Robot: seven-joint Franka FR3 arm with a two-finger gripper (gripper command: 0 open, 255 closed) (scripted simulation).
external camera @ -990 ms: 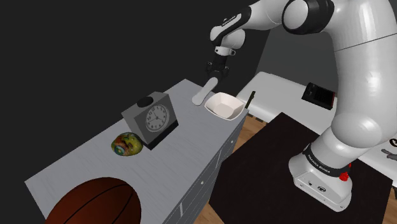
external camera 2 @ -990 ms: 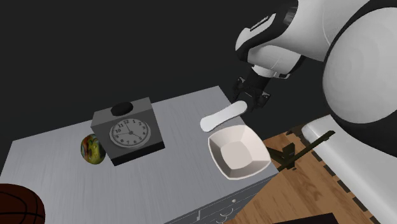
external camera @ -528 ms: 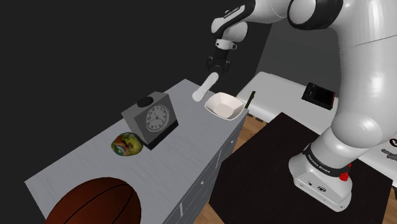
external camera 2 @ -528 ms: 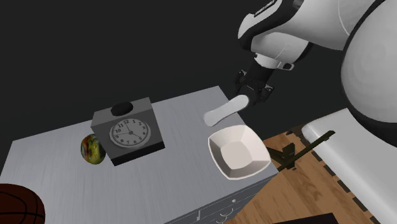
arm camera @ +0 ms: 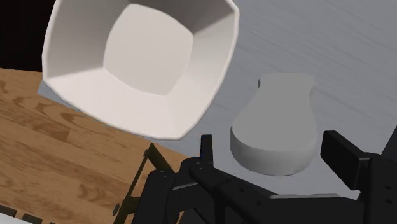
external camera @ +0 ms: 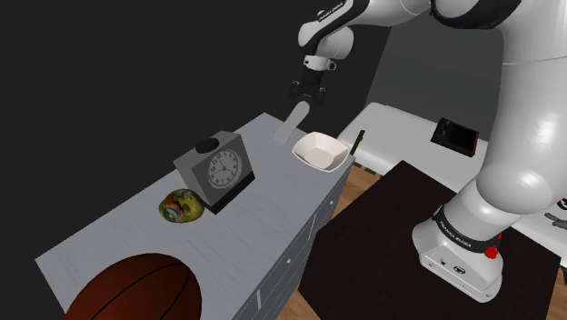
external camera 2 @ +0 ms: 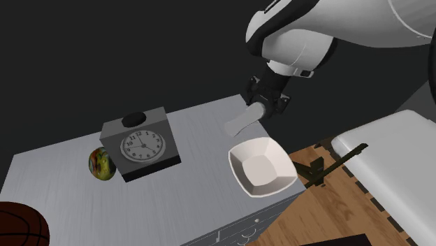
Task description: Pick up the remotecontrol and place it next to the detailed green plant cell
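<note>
Dangling from fingers (arm camera: pixel 340 151) clamped on its upper end, pale remote control (arm camera: pixel 277 124) above grey counter (external camera: pixel 273 195), beside white bowl (external camera: pixel 318 150).

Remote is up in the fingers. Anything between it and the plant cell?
Yes: the clock stands directly between the held remote and the plant cell. It probably needs carrying over or around the clock. The white bowl sits off that line.
</note>
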